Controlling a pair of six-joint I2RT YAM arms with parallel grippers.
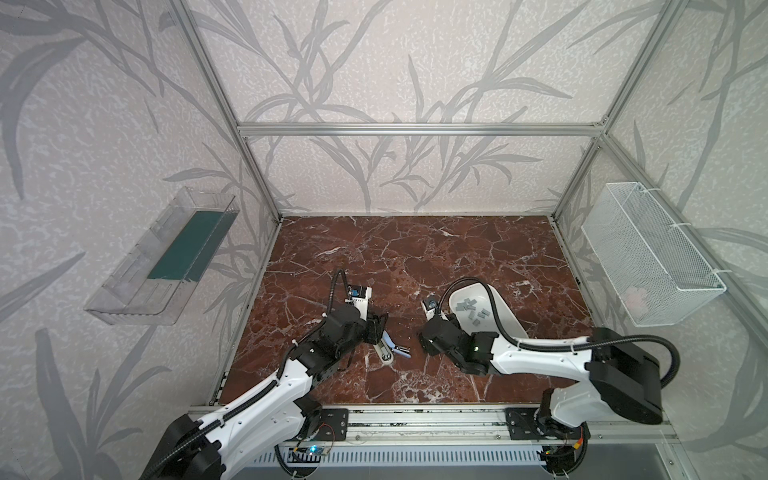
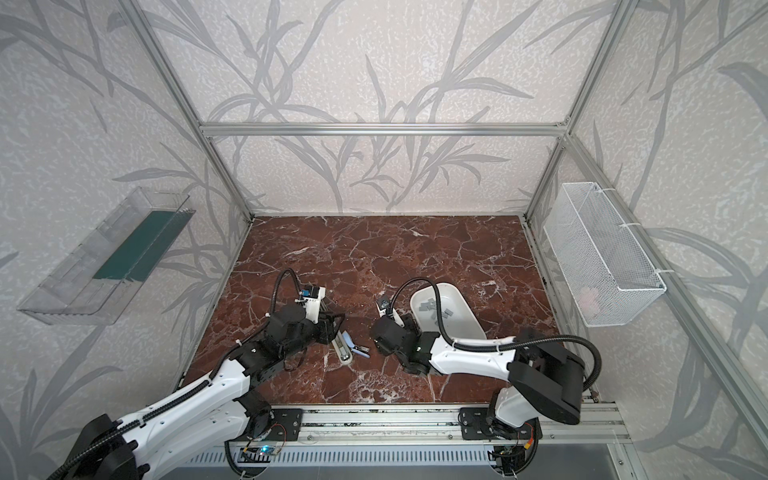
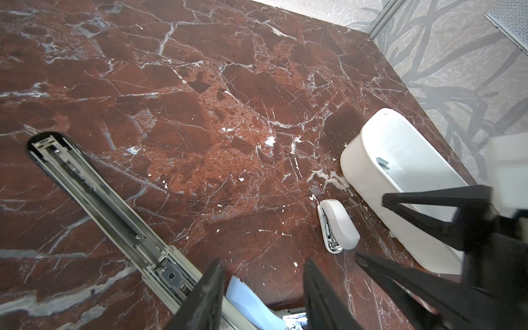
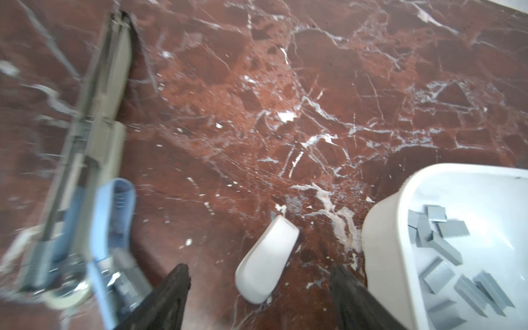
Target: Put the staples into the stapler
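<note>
The stapler [image 1: 388, 347] lies swung open on the red marble table, left of centre in both top views [image 2: 347, 349]. Its long metal rail [image 3: 114, 214] is bare and a small pale blue stapler lies beside it. My left gripper [image 3: 263, 297] is open and hovers above the staplers; neither finger [image 3: 205, 297] touches the rail. The staples [image 4: 445, 251], several grey strips, lie loose in a white tray [image 1: 505, 307]. My right gripper [image 4: 263, 300] is open between stapler and tray, low over the table and holding nothing. Its wrist hides its fingertips in both top views.
A small white rounded item [image 4: 265, 263] with a chrome underside [image 3: 331, 237] lies on the table just ahead of the right gripper's fingers. A white wire basket [image 1: 648, 249] hangs on the right wall, a clear shelf [image 1: 166, 257] on the left wall.
</note>
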